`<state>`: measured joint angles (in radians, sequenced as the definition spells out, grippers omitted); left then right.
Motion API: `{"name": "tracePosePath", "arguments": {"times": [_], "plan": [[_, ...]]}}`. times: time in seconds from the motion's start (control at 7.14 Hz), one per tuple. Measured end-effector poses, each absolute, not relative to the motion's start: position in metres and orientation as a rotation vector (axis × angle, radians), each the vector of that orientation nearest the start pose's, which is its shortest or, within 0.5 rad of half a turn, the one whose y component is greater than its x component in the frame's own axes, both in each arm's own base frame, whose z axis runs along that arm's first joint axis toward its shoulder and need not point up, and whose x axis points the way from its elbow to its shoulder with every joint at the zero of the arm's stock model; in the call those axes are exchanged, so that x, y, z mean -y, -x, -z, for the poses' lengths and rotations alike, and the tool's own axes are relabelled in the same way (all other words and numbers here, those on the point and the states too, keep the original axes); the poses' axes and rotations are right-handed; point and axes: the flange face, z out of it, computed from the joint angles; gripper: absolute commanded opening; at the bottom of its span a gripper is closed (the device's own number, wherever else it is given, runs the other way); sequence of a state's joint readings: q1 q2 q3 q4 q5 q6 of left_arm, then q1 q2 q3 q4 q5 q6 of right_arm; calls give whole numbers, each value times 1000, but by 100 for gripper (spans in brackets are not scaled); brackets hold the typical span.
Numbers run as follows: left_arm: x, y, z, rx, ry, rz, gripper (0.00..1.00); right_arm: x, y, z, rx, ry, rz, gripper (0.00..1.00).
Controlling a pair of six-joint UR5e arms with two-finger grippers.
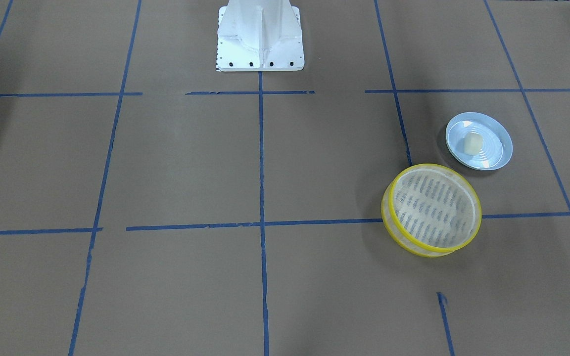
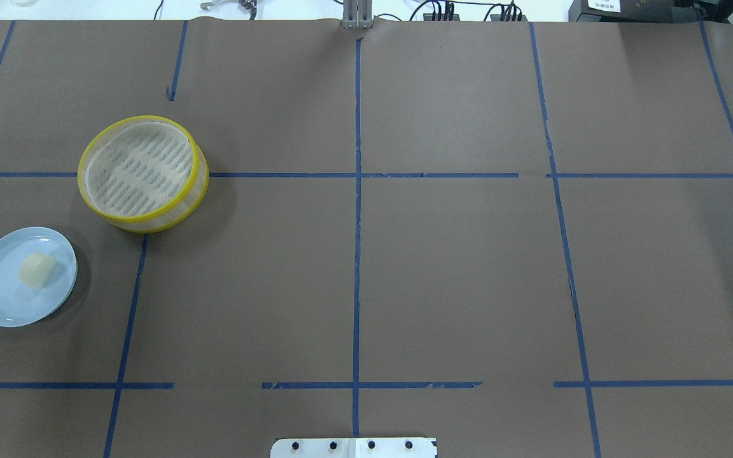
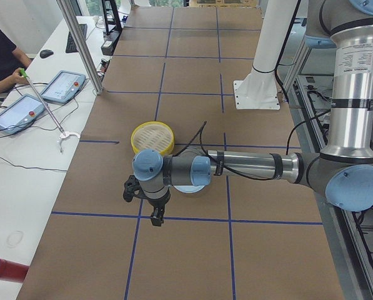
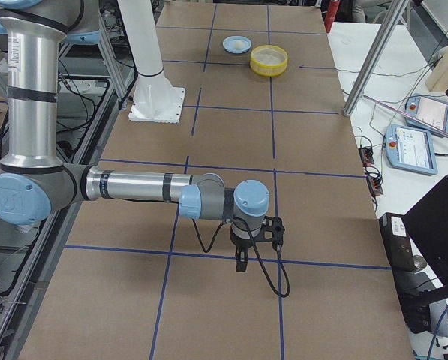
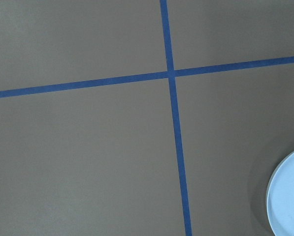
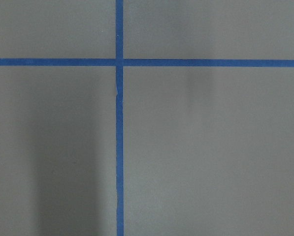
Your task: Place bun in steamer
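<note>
The cream-white bun [image 1: 471, 144] lies on a pale blue plate [image 1: 493, 154], also in the overhead view [image 2: 37, 270]. The yellow-rimmed steamer [image 1: 433, 210] stands empty beside the plate, apart from it [image 2: 139, 166]. My left gripper [image 3: 155, 215] shows only in the exterior left view, hanging over the table near the plate; I cannot tell whether it is open or shut. My right gripper [image 4: 241, 262] shows only in the exterior right view, far from the steamer [image 4: 269, 60]; I cannot tell its state. The left wrist view shows only the plate's edge [image 5: 289, 196].
Brown paper with blue tape lines covers the table. The robot's white base [image 1: 260, 39] stands at the table's edge. Operators' tablets [image 3: 62, 86] and a grabber stick [image 3: 45, 106] lie on the white side bench.
</note>
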<state>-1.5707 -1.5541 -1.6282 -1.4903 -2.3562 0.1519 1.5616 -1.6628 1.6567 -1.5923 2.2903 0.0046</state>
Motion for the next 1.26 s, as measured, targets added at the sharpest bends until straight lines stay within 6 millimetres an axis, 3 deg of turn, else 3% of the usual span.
{"name": "tracePosePath", "arguments": {"times": [0.42, 0.7, 0.98, 1.26], "plan": [[489, 62, -635, -785, -40, -132, 100, 451, -63, -666, 719, 32, -5, 100], [499, 58, -599, -781, -93, -142, 100, 451, -63, -666, 719, 32, -5, 100], [497, 37, -552, -783, -123, -113, 100, 451, -63, -666, 719, 32, -5, 100], [484, 1, -530, -795, -107, -93, 100, 451, -63, -666, 719, 32, -5, 100]]}}
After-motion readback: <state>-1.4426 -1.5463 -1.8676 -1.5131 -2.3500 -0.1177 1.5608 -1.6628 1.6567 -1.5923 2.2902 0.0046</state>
